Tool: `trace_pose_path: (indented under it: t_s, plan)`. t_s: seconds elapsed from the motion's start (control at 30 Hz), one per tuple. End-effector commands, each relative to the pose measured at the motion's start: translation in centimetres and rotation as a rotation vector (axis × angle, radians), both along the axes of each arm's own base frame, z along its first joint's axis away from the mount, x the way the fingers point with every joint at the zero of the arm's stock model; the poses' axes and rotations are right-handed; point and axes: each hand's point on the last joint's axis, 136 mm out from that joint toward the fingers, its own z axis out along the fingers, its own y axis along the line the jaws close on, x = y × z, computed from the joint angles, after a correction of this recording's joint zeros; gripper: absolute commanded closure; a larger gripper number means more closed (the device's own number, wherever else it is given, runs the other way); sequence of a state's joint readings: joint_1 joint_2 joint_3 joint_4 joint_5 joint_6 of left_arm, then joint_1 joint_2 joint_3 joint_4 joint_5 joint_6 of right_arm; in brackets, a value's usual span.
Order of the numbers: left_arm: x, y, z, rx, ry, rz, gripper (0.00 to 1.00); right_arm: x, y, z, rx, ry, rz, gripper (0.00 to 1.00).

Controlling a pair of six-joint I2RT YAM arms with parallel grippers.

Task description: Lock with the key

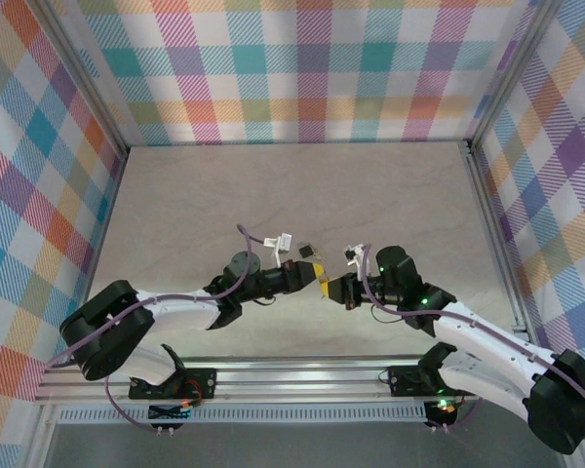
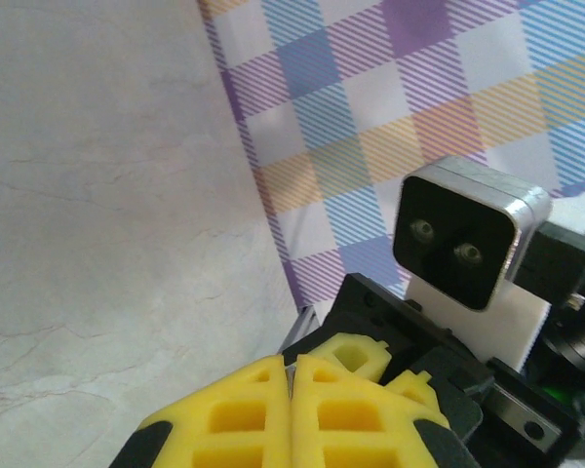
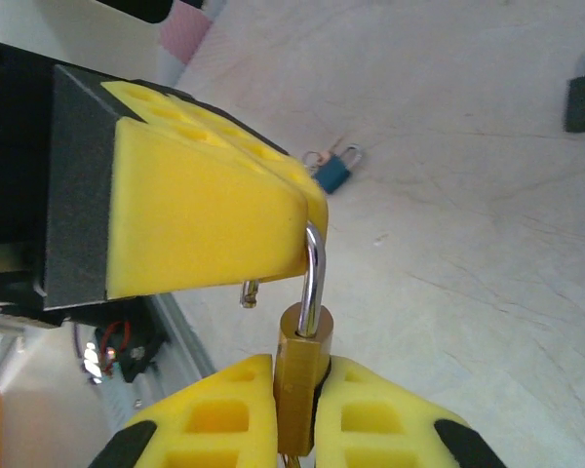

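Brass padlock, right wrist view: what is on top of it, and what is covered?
The brass padlock's silver shackle runs up into the left gripper's shut yellow fingers, which cover the shackle's bend. The free end shows beside it. The right gripper hides the padlock's lower body.

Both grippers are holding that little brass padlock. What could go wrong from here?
The left gripper pinches only the thin shackle of the brass padlock; it could slip free. The right gripper clamps the body low down, so it might twist. The key is in the bottom of the padlock, with both grippers busy.
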State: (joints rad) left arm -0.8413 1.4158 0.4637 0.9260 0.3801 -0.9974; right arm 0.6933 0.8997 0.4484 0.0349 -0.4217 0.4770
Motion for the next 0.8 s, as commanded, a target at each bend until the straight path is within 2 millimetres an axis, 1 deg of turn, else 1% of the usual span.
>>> trace_pose_path:
  t_s: [0.0,0.17,0.3,0.5,0.77]
  plan:
    - [1.4,1.9,0.1,0.0,-0.054,0.072,1.0,-2.3,1.2,3.7,0.141,-0.061,0.154,1.0]
    - [1.1,2.3,0.4,-0.001,-0.081,0.066,1.0,-3.3,1.4,5.1,0.193,-0.071,0.201,1.0]
    - [0.9,2.5,0.7,-0.01,-0.097,0.06,1.0,-3.9,1.5,5.9,0.223,-0.073,0.234,1.0]
    - [0.5,2.8,1.4,-0.025,-0.125,0.051,1.0,-4.2,1.3,6.7,0.251,-0.082,0.243,1.0]
    - [-0.2,3.3,1.4,-0.021,-0.154,0.038,1.0,-4.5,1.0,8.2,0.292,-0.11,0.251,1.0]
